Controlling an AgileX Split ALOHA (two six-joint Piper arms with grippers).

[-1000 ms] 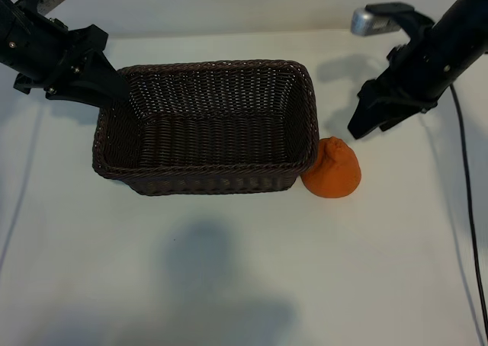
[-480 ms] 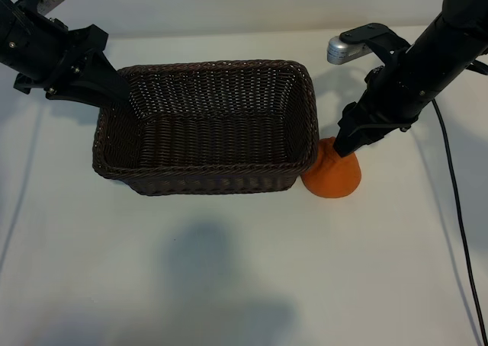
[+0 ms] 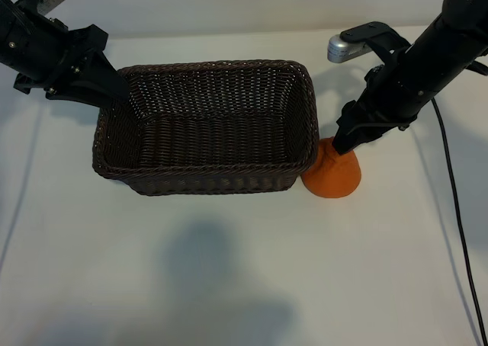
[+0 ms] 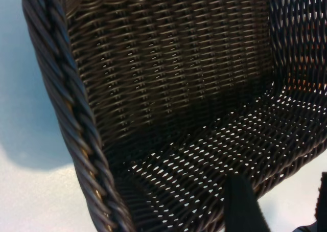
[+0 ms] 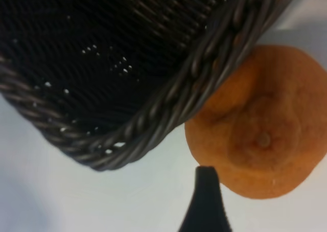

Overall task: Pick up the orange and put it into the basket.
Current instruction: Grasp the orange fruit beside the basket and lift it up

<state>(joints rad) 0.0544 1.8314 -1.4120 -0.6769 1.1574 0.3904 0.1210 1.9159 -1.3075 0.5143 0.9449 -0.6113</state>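
The orange [image 3: 332, 177] sits on the white table, touching the right near corner of the dark woven basket [image 3: 206, 174]. My right gripper [image 3: 345, 142] has come down onto the orange's top and stands open. In the right wrist view one black finger [image 5: 205, 193] is beside the orange [image 5: 260, 140], close to its side; the other finger is out of frame. My left gripper [image 3: 114, 88] hovers open at the basket's far left corner. In the left wrist view its fingers [image 4: 241, 204] show over the basket's rim and the table outside it.
The basket's braided rim [image 5: 204, 84] lies right against the orange, leaving little gap on that side. A black cable [image 3: 457, 224] trails down the table at the right. Bare white table [image 3: 244, 285] stretches in front of the basket.
Over the last second my right arm swung down and left from above the table onto the orange; it has held nearly still for the last half second. The left arm has not moved.
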